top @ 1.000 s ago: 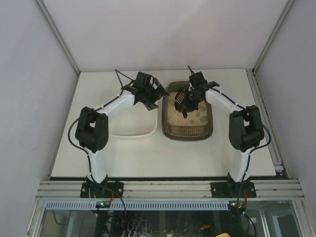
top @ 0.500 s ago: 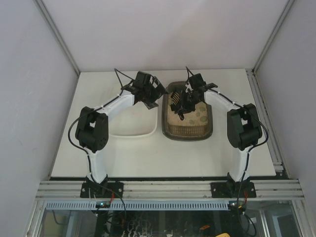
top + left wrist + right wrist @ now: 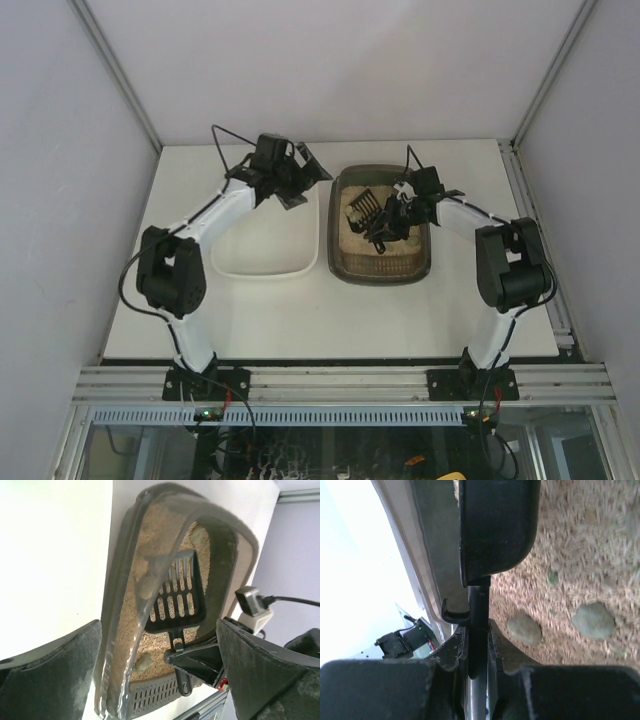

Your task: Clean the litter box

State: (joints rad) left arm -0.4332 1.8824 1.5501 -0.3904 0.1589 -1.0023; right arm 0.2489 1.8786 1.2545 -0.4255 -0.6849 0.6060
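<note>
The litter box (image 3: pixel 341 250), a dark translucent tray of beige litter, sits right of centre. My right gripper (image 3: pixel 393 220) hangs over its middle, shut on the handle (image 3: pixel 479 615) of a black slotted scoop (image 3: pixel 362 205) whose head rests on the litter at the far left. In the right wrist view the fingers (image 3: pixel 502 645) clamp the handle, and two grey-green clumps (image 3: pixel 524 628) (image 3: pixel 592 620) lie on the litter beside them. My left gripper (image 3: pixel 300 168) is open above the far left corner of the box. Its view looks along the box rim (image 3: pixel 125 580) at the scoop (image 3: pixel 177 600).
A white plastic tray (image 3: pixel 228 262) stands just left of the litter box, with the left arm reaching over it. A grey slotted panel (image 3: pixel 150 695) lies at the near end of the litter box. Frame posts and walls close in the table's far and side edges.
The left arm has swung left and back, lifting its open gripper off the box's left edge. The right gripper has shifted slightly nearer, leaving the scoop head exposed at the box's far left.
</note>
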